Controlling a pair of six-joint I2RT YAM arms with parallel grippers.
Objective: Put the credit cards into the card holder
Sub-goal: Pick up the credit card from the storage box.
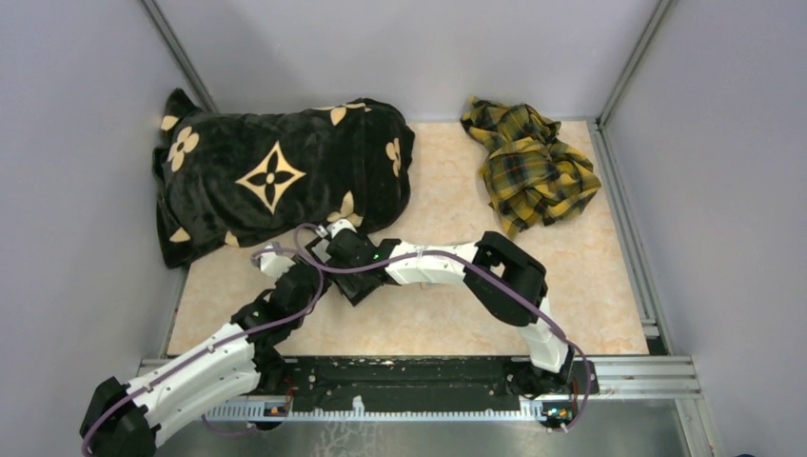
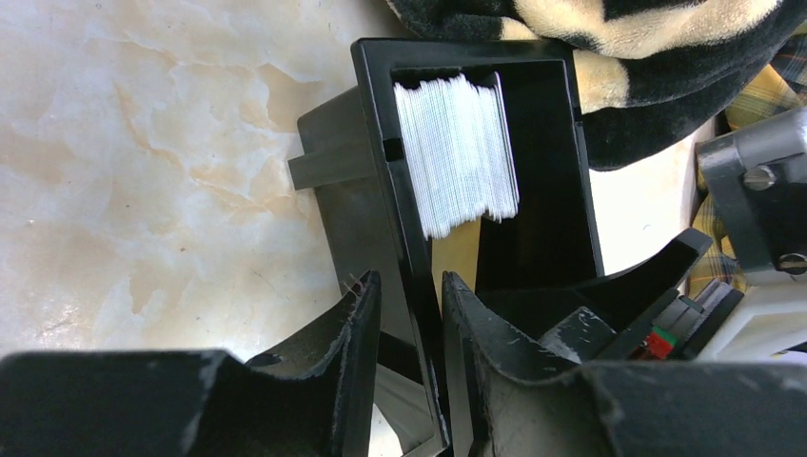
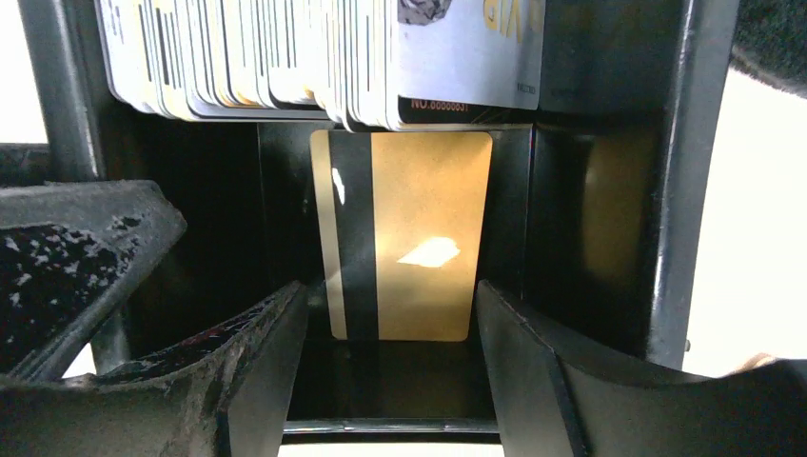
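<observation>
A black tray (image 2: 561, 143) stands on the marble table with a dense stack of credit cards (image 2: 457, 157) on edge at its far end. One gold card with a black stripe (image 3: 419, 238) lies flat on the tray floor, in front of the stack (image 3: 285, 57). My left gripper (image 2: 409, 281) is shut on the tray's left wall, one finger outside and one inside. My right gripper (image 3: 390, 286) reaches into the tray and stands open, its fingertips on either side of the gold card's near end, holding nothing. The tray is the card holder.
A black plush blanket with beige flower motifs (image 1: 276, 176) lies at the back left, close behind the tray. A yellow plaid cloth (image 1: 533, 167) lies crumpled at the back right. Grey walls and a metal rail (image 1: 623, 219) enclose the table. Both arms meet at the tray.
</observation>
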